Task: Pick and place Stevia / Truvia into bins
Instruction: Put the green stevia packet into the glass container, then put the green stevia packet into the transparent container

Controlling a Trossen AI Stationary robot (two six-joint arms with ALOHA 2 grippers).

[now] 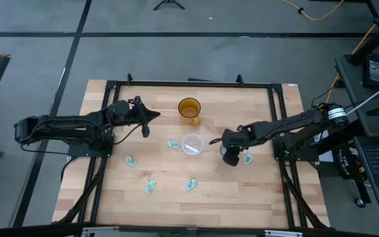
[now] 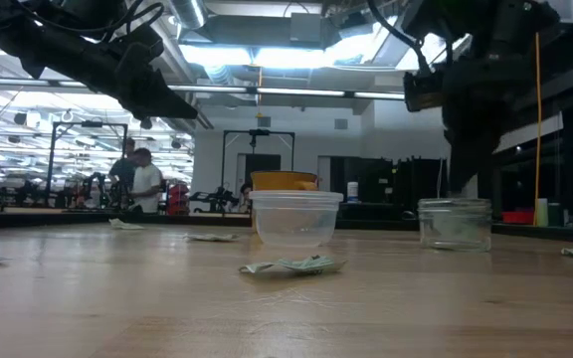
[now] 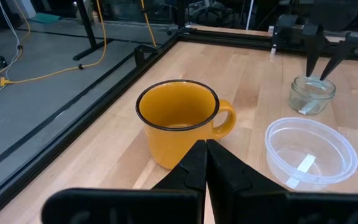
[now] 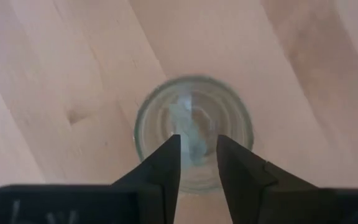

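My right gripper (image 4: 197,146) is open and points straight down over the small round jar (image 4: 193,130), its fingertips just above the rim. A pale packet (image 4: 188,124) lies at the jar's bottom. The wider clear plastic cup (image 1: 192,143) stands to the jar's left, also with a packet (image 3: 304,165) in it. More green-white packets lie flat on the table (image 1: 173,143), (image 1: 130,160), (image 1: 150,187), (image 1: 191,184), and one is beside the jar (image 1: 247,158). My left gripper (image 1: 151,116) is shut and raised near the far left, short of the amber mug (image 3: 179,124).
The amber handled mug (image 1: 189,108) stands just beyond the clear cup, toward the far edge. A black frame (image 1: 189,83) runs around the table's edges. Bare wood lies along the near side. People stand in the room behind (image 2: 142,179).
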